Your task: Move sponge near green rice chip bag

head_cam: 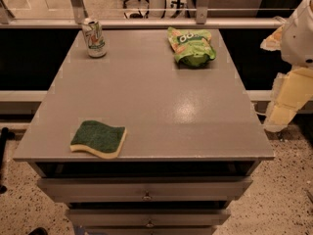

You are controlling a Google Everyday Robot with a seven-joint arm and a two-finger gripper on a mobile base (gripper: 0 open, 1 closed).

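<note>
The sponge (99,138), dark green on top with a pale yellow foam base, lies flat near the front left corner of the grey table (156,97). The green rice chip bag (192,46), glossy with white lettering and an orange-red picture, lies at the back right of the table. My gripper (279,117) hangs off the table's right side, beyond the edge and about level with its front half. It is far from both the sponge and the bag, and it holds nothing that I can see.
A white-and-green drink can (94,37) stands upright at the back left of the table. Drawers (146,190) sit under the front edge. A railing (146,22) runs behind the table, with a speckled floor around it.
</note>
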